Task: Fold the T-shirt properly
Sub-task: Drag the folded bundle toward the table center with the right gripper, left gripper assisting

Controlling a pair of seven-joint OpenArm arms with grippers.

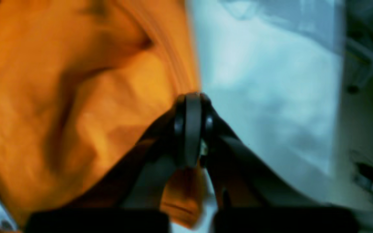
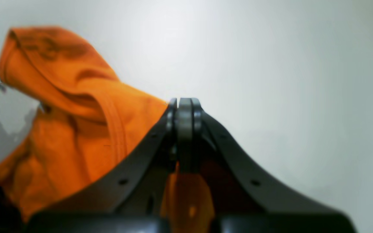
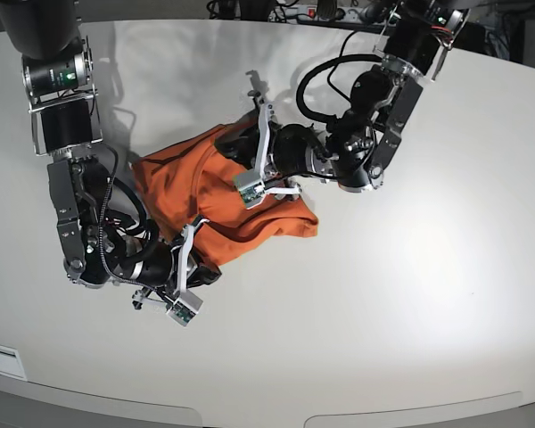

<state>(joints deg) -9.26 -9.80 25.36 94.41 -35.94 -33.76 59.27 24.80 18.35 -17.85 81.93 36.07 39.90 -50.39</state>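
Pinching the T-shirt point(image 3: 183, 192), left gripper point(image 1: 191, 100) and right gripper point(image 2: 184, 105) are closed.

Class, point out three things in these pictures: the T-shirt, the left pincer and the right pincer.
T-shirt point(image 3: 174, 183): base view, on the flat orange cloth.
Left pincer point(image 1: 193, 97): left wrist view, at the shut tips gripping the cloth edge.
Right pincer point(image 2: 184, 102): right wrist view, at the shut tips.

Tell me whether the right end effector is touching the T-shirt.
Touching. The right wrist view shows the right end effector closed with orange T-shirt fabric bunched between its arms just behind the tips.
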